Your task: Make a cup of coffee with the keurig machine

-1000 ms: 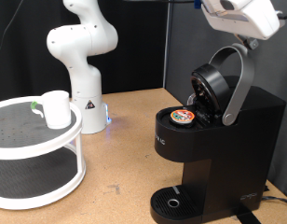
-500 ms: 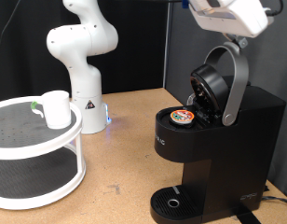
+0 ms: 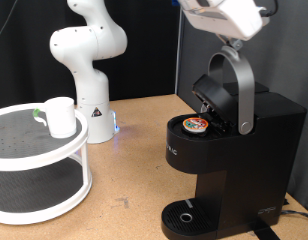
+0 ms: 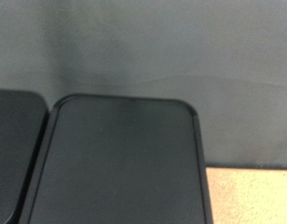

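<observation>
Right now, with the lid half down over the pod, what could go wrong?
The pincer presses the top of the lid handle of the keurig machine; it could slip off, leaving the lid part open.
The pod may be caught if it sits unevenly.
The cup sits on the white shelf, not on the drip tray.

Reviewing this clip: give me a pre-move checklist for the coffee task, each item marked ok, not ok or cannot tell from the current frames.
1. Pod seated in the keurig machine: ok, the pod sits in the open holder.
2. Lid shut: not ok, the lid handle is raised.
3. The cup on the drip tray: not ok, it stands on the white shelf.
4. Pincer at the handle: ok, right above it.
5. Pincer open or shut: cannot tell.
</observation>
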